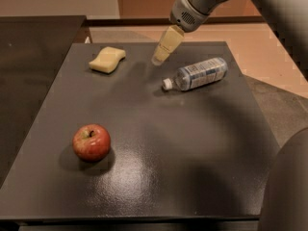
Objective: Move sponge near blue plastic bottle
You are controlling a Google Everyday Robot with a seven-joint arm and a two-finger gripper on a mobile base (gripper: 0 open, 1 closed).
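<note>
Task not yet effected: the sponge (107,60) lies ungrasped on the worktop (192,143), well apart from the blue plastic bottle (197,73), while the tool (158,59), tips wide open and empty, hangs between them, nearer the bottle's cap, with the arm slanting down from behind the bottle.

Pale yellow sponge (108,60) lies flat at 11 o'clock. Clear blue-labelled bottle (197,73) lies sideways at 1 o'clock, cap toward 8; the gripper (158,59) hangs between them.
</note>
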